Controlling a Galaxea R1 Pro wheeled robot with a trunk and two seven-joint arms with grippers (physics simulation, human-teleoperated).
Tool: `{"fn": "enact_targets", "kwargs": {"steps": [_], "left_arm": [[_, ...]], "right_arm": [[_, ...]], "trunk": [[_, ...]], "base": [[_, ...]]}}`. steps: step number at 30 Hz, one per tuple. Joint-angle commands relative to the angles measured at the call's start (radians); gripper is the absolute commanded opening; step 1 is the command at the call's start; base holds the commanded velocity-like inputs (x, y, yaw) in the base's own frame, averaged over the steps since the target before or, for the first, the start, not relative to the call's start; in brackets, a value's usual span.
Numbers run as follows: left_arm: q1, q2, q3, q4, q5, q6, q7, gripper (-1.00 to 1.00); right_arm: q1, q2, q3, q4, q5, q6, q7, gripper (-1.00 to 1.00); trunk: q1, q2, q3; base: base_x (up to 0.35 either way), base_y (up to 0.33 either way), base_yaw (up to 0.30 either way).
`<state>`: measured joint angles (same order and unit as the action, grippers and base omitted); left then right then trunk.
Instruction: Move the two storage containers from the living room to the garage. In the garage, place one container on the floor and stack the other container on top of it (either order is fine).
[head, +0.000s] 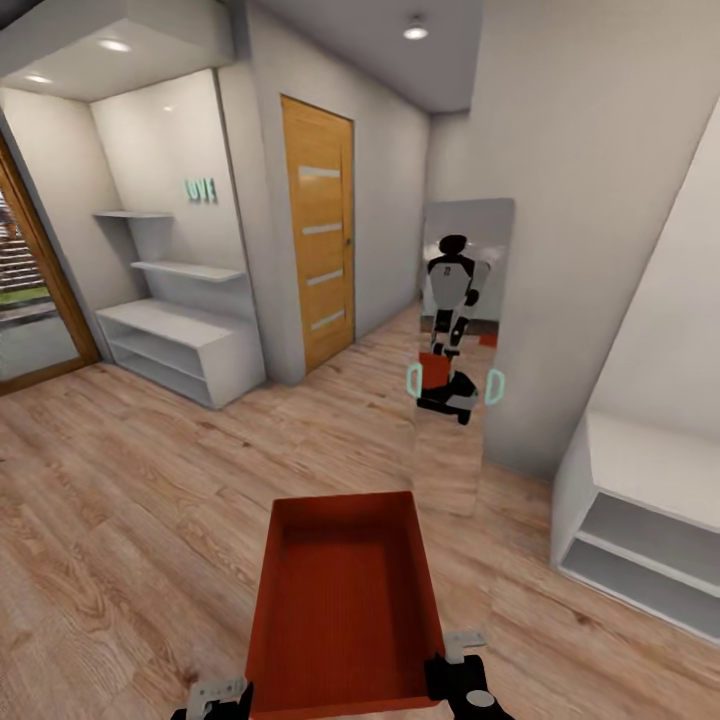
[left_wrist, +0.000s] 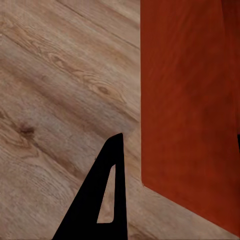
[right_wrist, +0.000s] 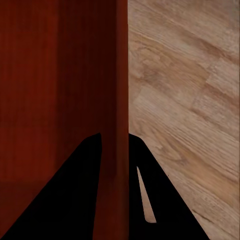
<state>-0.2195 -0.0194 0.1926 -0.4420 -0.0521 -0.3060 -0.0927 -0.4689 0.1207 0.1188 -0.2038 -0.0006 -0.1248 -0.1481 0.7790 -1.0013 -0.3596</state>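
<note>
Bin (head: 345, 610) held off wood floor (head: 130, 500), in front of robot, hallway. Right gripper (right_wrist: 115, 165) pinches thin side wall, a finger either side. Left gripper (head: 222, 697) beside opposite wall; grip state unclear. Bin looks light, rigid, slick-walled; rim grip suits.

1. Black left gripper (head: 222, 700) at lower left of head view, with a pale grey bracket showing screw holes.
2. Black right gripper (head: 462, 672) at lower right, with a matching grey bracket and a round grey cap.
3. Flat black triangular fingers (left_wrist: 102, 200), one with a slot cut through.
</note>
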Motion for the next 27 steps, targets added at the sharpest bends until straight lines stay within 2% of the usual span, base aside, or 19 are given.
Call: {"fn": "enact_targets", "kwargs": {"steps": [1,13,21,27], "left_arm": [[0.0,0.01,0.018,0.002,0.0,-0.001,0.001,-1.0],[0.0,0.01,0.018,0.002,0.0,-0.001,0.001,-1.0],[0.0,0.009,0.018,0.002,0.0,-0.001,0.001,-1.0],[0.0,0.01,0.018,0.002,0.0,-0.001,0.001,-1.0]], "right_arm": [[-0.002,-0.001,-0.057,-0.003,0.008,-0.004,-0.021,-1.0],[-0.002,-0.001,-0.057,-0.003,0.008,-0.004,-0.021,-1.0],[-0.002,-0.001,-0.057,-0.003,0.008,-0.004,-0.021,-1.0],[-0.002,-0.001,-0.057,-0.003,0.008,-0.004,-0.021,-1.0]], "trunk": [[0.001,-0.001,-0.001],[0.001,-0.001,-0.004],[0.001,-0.001,-0.005],[0.001,-0.001,-0.01]], "base": [[0.344,0.0,0.178],[0.344,0.0,0.259],[0.345,0.0,0.094],[0.345,0.0,0.216]]}}
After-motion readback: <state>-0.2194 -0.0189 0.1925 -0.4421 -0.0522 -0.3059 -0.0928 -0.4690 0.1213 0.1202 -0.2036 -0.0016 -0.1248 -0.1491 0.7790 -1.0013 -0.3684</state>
